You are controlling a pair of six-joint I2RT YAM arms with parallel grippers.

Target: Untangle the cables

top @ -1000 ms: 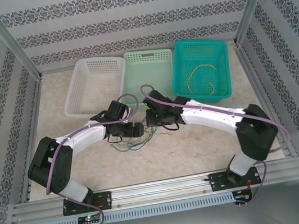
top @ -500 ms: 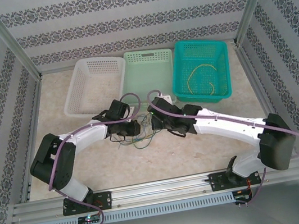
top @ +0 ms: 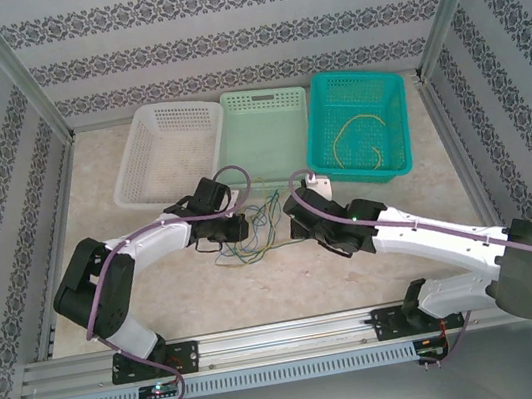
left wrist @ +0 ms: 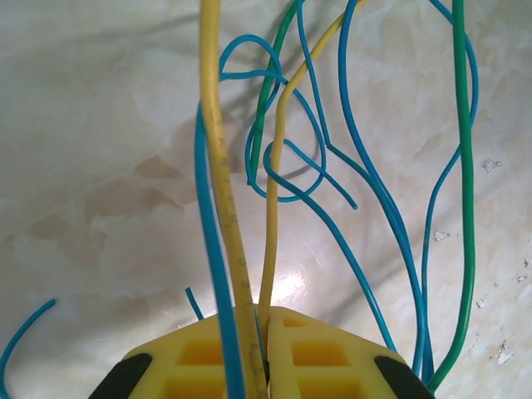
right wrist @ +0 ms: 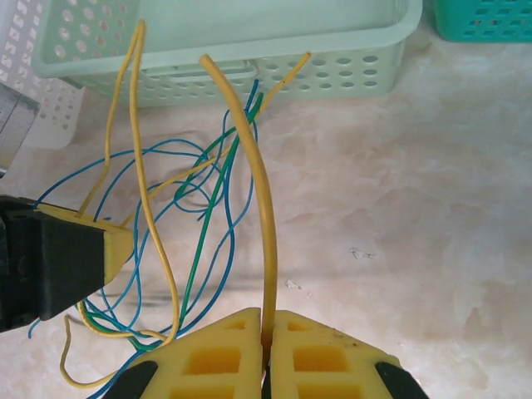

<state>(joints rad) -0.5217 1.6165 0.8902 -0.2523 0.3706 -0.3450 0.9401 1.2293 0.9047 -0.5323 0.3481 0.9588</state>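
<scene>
Left gripper is pinching the cables; right gripper pinches one yellow cable. I should pull apart slowly, rightward, no yanking.

1. Between the left gripper and the right gripper: blocked. The cables loop across this gap, with some strands raised off the tabletop.
2. Left of the right gripper: the left gripper's body stands close, and loose strands hang between the two.
3. Ahead of the right gripper: a stretch of bare tabletop, then the wall of the pale green basket bars the way.
4. Right of the right gripper: open tabletop. The teal basket sits ahead and to the right, well apart.
5. Ahead of the left gripper: strands crisscross over the tabletop. To its left the tabletop is bare.
6. Behind both grippers, between the arms: tabletop free.
</scene>
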